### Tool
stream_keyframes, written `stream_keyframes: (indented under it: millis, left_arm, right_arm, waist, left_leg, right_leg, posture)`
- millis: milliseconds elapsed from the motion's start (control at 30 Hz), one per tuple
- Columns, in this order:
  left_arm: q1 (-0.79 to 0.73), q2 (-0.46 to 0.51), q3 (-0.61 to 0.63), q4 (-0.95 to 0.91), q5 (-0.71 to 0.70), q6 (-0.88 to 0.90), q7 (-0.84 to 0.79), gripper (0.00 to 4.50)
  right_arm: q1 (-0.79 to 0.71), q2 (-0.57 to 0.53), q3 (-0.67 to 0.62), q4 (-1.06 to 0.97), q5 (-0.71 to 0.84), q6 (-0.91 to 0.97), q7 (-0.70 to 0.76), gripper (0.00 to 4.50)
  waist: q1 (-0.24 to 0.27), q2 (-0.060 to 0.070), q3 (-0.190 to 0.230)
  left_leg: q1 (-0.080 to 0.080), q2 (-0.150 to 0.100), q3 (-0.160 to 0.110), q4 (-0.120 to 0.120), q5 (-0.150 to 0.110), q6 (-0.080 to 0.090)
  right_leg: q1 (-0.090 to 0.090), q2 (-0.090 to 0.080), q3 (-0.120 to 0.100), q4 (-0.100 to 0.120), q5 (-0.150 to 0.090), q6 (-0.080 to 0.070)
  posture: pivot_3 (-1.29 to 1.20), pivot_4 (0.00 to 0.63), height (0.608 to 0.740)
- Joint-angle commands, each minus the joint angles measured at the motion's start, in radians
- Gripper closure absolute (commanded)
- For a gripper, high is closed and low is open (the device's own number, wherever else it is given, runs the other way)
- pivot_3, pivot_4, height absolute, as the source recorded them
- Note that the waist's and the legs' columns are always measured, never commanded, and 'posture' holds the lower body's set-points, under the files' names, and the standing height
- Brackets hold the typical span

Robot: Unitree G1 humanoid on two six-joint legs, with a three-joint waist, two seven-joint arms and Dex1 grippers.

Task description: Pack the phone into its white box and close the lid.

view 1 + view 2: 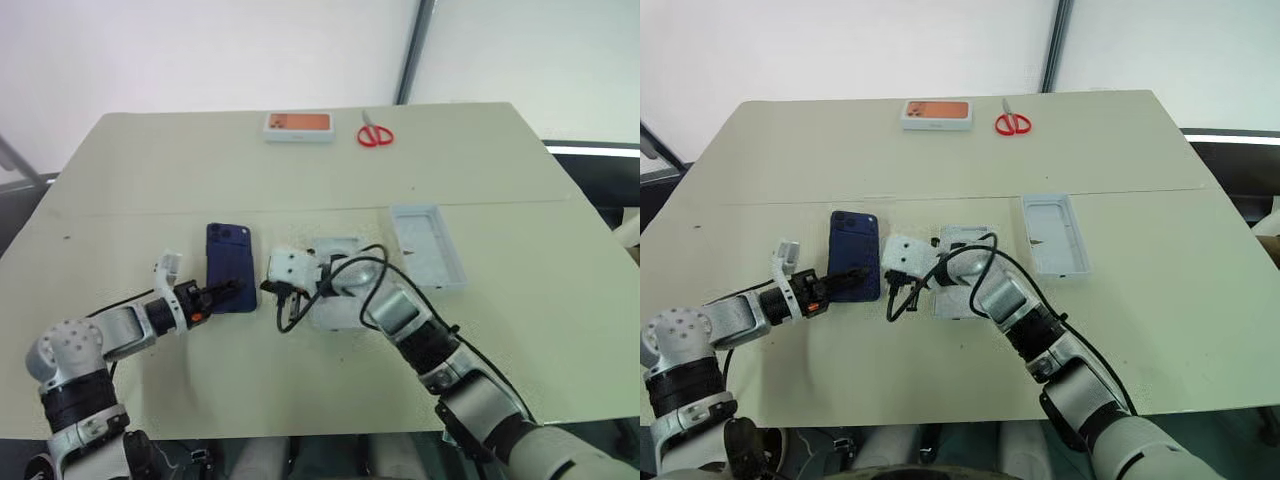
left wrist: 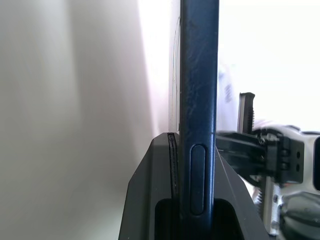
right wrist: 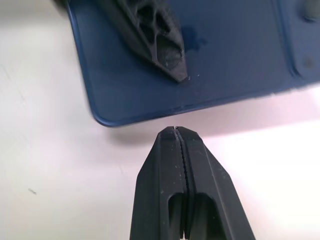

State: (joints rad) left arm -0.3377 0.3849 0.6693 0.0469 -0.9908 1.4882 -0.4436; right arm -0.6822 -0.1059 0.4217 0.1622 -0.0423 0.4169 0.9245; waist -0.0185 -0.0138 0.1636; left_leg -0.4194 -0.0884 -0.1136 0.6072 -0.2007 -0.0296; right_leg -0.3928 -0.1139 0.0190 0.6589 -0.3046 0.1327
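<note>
The navy-blue phone (image 1: 229, 262) lies back up on the table, left of centre. My left gripper (image 1: 230, 290) is shut on the phone's left edge; in the left wrist view that edge (image 2: 199, 60) stands between the two fingers (image 2: 150, 200). My right gripper (image 3: 175, 131) is shut and holds nothing, its tips just off the phone's side edge (image 3: 225, 55), close to the left gripper's upper finger (image 3: 150, 30). A white tray that looks like the white box (image 1: 335, 312) lies partly hidden under my right arm. The lid (image 1: 430, 245) lies hollow side up to the right.
A white box with an orange face (image 1: 298, 124) and red scissors (image 1: 375, 135) lie at the table's far edge. A black cable (image 1: 365, 262) loops over my right wrist. A seam (image 1: 150, 212) crosses the table behind the phone.
</note>
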Motion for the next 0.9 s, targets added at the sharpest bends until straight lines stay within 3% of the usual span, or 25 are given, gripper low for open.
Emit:
stream_keyframes:
  millis: [33, 267, 467, 600, 733, 867, 900]
  left_arm:
    - [-0.021, 0.005, 0.057, -0.056, -0.071, -0.083, -0.027, 4.50]
    - [-0.053, 0.026, 0.055, 0.001, -0.127, -0.079, -0.016, 4.50]
    - [-0.060, 0.014, 0.044, -0.009, -0.174, -0.056, 0.013, 4.50]
    - [-0.053, 0.014, 0.001, -0.035, -0.172, -0.088, 0.011, 4.50]
    - [-0.061, 0.004, -0.022, -0.036, -0.184, -0.093, 0.026, 4.50]
    - [-0.054, 0.002, -0.060, -0.048, -0.188, -0.106, 0.027, 4.50]
    - [-0.053, 0.004, -0.065, -0.047, -0.192, -0.104, 0.027, 4.50]
  right_arm:
    - [0.001, 0.031, -0.118, -0.132, 0.182, 0.094, 0.040, 3.67]
    - [0.059, -0.100, -0.107, -0.243, 0.197, 0.090, 0.069, 0.10]
    - [0.165, -0.309, -0.111, -0.429, 0.241, 0.159, 0.138, 0.04]
    - [0.283, -0.520, -0.093, -0.546, 0.229, 0.113, 0.235, 0.04]
    - [0.295, -0.561, -0.071, -0.510, 0.167, 0.078, 0.184, 0.04]
    - [0.289, -0.568, -0.055, -0.478, 0.129, 0.048, 0.168, 1.81]
    - [0.289, -0.565, -0.055, -0.477, 0.131, 0.049, 0.168, 1.81]
  waist:
    - [0.000, 0.000, 0.000]
    - [0.004, -0.002, 0.001]
    - [0.005, -0.003, 0.002]
    - [0.006, -0.004, 0.003]
    - [0.000, -0.006, 0.004]
    - [0.007, -0.007, 0.005]
    - [0.007, -0.008, 0.005]
  left_leg:
    - [0.000, 0.000, 0.000, 0.000, 0.000, 0.000]
    - [0.000, -0.001, 0.000, 0.000, 0.000, 0.000]
    - [-0.006, -0.001, 0.000, 0.001, 0.000, 0.000]
    - [-0.006, -0.001, 0.000, 0.002, 0.000, 0.001]
    - [-0.007, 0.000, 0.001, 0.002, 0.000, 0.001]
    - [-0.007, 0.000, 0.001, 0.002, 0.000, 0.001]
    - [-0.007, 0.000, 0.001, 0.002, -0.001, 0.001]
  right_leg:
    - [0.000, 0.000, 0.000, 0.000, 0.000, 0.000]
    - [0.000, -0.001, 0.000, -0.002, 0.000, 0.000]
    - [-0.003, -0.001, -0.001, -0.002, 0.000, 0.000]
    - [-0.001, -0.002, -0.001, -0.002, 0.000, 0.000]
    - [0.001, -0.003, -0.002, -0.003, 0.000, 0.000]
    - [0.001, -0.003, -0.002, -0.003, 0.000, 0.000]
    - [0.001, -0.003, -0.002, -0.004, 0.000, 0.000]
  posture:
    - [0.00, 0.150, 0.740]
    - [0.00, 0.150, 0.740]
    - [0.00, 0.150, 0.740]
    - [0.00, 0.150, 0.740]
    - [0.00, 0.150, 0.740]
    - [0.00, 0.150, 0.740]
    - [0.00, 0.150, 0.740]
